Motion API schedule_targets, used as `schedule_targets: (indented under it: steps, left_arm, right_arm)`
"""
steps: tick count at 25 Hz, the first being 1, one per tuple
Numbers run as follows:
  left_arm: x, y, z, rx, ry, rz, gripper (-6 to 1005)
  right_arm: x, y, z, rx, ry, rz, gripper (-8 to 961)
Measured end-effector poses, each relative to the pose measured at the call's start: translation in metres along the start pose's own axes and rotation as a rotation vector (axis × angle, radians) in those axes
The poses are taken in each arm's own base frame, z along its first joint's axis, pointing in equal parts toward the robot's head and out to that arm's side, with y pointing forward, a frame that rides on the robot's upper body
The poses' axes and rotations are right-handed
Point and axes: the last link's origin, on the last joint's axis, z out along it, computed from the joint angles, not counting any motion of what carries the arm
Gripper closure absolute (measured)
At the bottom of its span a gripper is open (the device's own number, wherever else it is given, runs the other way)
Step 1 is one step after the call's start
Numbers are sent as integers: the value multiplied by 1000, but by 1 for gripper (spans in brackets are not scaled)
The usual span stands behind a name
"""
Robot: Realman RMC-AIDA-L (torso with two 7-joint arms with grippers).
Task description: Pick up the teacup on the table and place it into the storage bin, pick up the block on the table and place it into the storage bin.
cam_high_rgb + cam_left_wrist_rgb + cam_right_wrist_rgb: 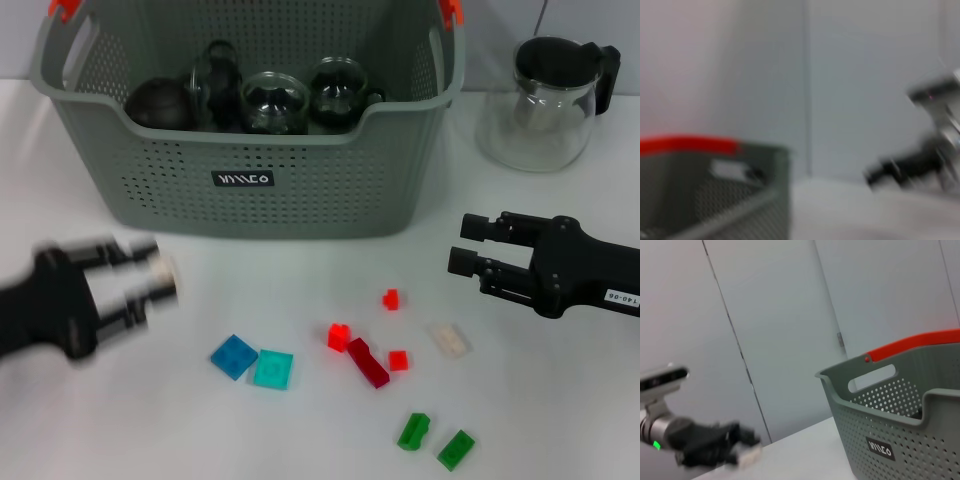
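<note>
Nearest the front edge of the white counter (120, 430), toward the right: two green blocks (412, 431) side by side. Just behind, near the middle: a dark red block (368, 362) with small red blocks (339, 336) around it, and a pale whitish block (450, 339) to the right. Left of these, a blue tile (233, 356) touching a teal tile (272, 369).

At the left edge, above the counter: left gripper (158, 277), motion-blurred, fingers (150, 290) spread apart with a small pale object (166, 268) at the tips, too blurred to identify; grasp cannot be told. Blue tile near, in front of and to the right of these fingers, not touching.

At the right edge: right gripper (456, 245), black, fingers (480, 228) released and parted, nothing between them, pointing toward the counter's middle. Pale whitish block near, just in front, apart from the fingers.

Toward the back edge, left of centre: the storage bin (300, 190), grey, perforated, orange clips (62, 8) at the handles, black label (243, 179) on the near wall. Inside, in a row along the near wall: a dark round teapot-like vessel (160, 103), and clear glass teacups (272, 100) beside it.

At the back right corner, well apart from the bin: a glass pitcher (545, 100) with a black lid, upright.
</note>
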Motion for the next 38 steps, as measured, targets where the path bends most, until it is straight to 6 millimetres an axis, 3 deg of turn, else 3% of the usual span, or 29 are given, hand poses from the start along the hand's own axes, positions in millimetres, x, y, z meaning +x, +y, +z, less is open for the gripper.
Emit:
schedule_targets:
  steps: [9, 16, 19, 21, 28, 38]
  left_arm:
    - [72, -53, 21, 22, 221, -215, 581]
    - [112, -88, 68, 14, 136, -224, 579]
    - [124, -101, 101, 35, 11, -190, 578]
    - [129, -109, 127, 72, -85, -153, 577]
    - [137, -117, 168, 135, -153, -95, 575]
    - [123, -126, 205, 294, -272, -51, 572]
  right_arm:
    - [1, 1, 0, 3, -4, 3, 403]
    - [-1, 1, 5, -7, -8, -2, 403]
    - [-1, 1, 5, -8, -8, -3, 402]
    - [-1, 1, 5, -9, -9, -3, 402]
    - [-1, 1, 6, -10, -9, -3, 401]
    - [-1, 2, 7, -12, -10, -2, 402]
